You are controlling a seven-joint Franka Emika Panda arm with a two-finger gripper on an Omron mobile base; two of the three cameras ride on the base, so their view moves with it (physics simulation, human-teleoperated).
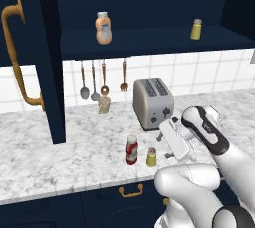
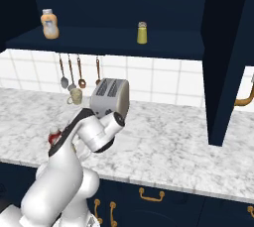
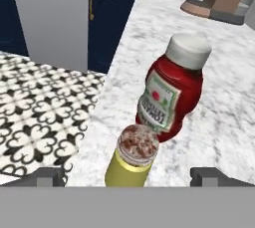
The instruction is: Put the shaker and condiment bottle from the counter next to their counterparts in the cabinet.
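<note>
Left base view: shaker (image 1: 151,158) and condiment bottle (image 1: 131,150) stand upright side by side on the marbled tabletop (image 1: 60,157), lower centre of the frame, near its front edge, bottle on the left. They are just beside each other; touching or not, cannot tell. Toaster (image 1: 153,102) sits behind them, centre right. The white arm comes up from the lower right, and the claw (image 1: 167,140) hangs just right of the shaker and above the tabletop, not touching either item.

Hand view: shaker (image 3: 132,157) is at bottom centre with its speckled cap up, and the red bottle (image 3: 172,95) is right behind it, white cap toward the upper right. Two dark fingertips (image 3: 46,177) sit at the bottom left and bottom right, spread wide apart, with the shaker between them and nothing pinched.

Cabinet (image 1: 149,40) fills the upper part of the left base view, its door swung open at left with a brass handle (image 1: 17,55). On the shelf, the peach-orange bottle (image 1: 103,28) stands upper centre and the twin shaker (image 1: 196,29) upper right, well apart. Utensils (image 1: 102,80) hang on the white tile wall below the shelf.

Right base view: the red bottle (image 2: 53,135) peeks out at centre left, mostly hidden by the arm.
</note>
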